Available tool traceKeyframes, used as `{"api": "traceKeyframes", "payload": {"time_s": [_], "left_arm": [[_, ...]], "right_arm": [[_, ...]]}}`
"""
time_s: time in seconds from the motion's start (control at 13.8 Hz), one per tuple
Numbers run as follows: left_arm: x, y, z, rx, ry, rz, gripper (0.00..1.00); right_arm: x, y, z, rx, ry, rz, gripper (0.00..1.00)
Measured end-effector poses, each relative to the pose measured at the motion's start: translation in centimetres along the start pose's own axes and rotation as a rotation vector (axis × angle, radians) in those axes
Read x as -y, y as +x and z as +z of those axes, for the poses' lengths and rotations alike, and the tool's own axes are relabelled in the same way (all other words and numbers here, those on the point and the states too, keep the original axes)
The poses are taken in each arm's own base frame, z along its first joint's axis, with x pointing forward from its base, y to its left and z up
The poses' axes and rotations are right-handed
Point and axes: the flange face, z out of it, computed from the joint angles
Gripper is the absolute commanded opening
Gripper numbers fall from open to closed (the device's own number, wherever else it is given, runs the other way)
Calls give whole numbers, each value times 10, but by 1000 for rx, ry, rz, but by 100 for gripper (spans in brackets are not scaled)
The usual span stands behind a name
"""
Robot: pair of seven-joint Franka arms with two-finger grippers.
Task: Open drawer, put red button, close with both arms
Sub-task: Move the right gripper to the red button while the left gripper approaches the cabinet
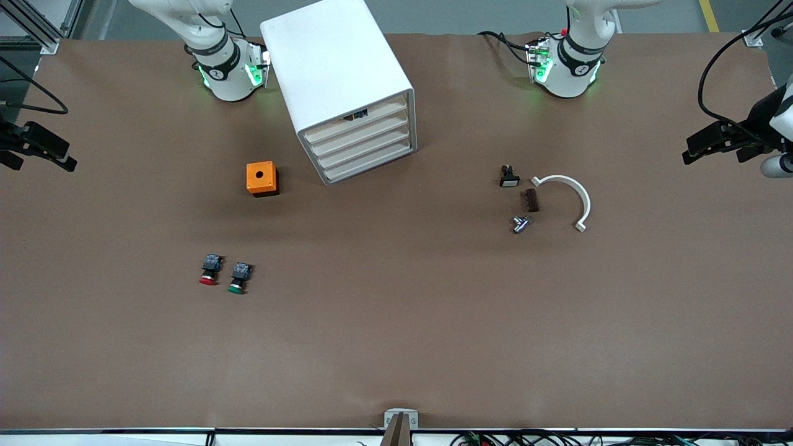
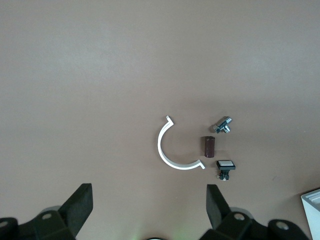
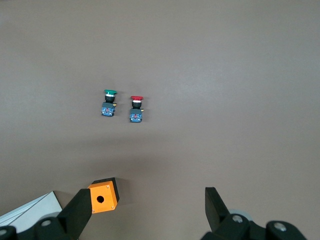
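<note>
- Drawer (image 1: 361, 127): 2nd from top of four, in white cabinet (image 1: 337, 68); all four fronts flush, so still shut. Cabinet stands angled, fronts turned toward front camera and the left arm's end. Opening step not begun, by my read.
- Red button (image 1: 209, 271): lying on table, cap toward front camera, well nearer that camera than cabinet. Untouched, well below the right gripper, ahead of its fingers in right wrist view.
- Green button (image 1: 238, 277): identical twin just beside red one, not touching; easy mix-up at pick, check cap colour.
- Orange box (image 1: 262, 178): w/ hole on top, between buttons and cabinet, near cabinet's corner.
- Right gripper (image 3: 148, 210): high at the right arm's end of table, fingers spread wide, nothing between. Looks parked for overview; waits.
- Left gripper (image 2: 150, 205): high at the left arm's end, fingers spread wide, empty. Also waits.
- Misc cluster below left gripper: white C-clip (image 1: 567, 198), brown block (image 1: 531, 200), metal fitting (image 1: 520, 223), small black switch (image 1: 508, 176). Near each other, apart; not task items.
- Table (image 1: 396, 347): brown cover.
</note>
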Motion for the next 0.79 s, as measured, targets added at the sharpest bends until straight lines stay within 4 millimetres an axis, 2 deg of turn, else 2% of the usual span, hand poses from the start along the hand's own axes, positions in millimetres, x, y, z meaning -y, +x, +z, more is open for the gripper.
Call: {"api": "traceKeyframes", "payload": {"time_s": [0.58,0.79], "left_arm": [[1,1,3,6,0,-2,100],[3,13,25,50,0,-5,100]], "right_arm": [[0,1,0,-7,0,-1,100],[5,11,14,-28,-1,-11,100]]}}
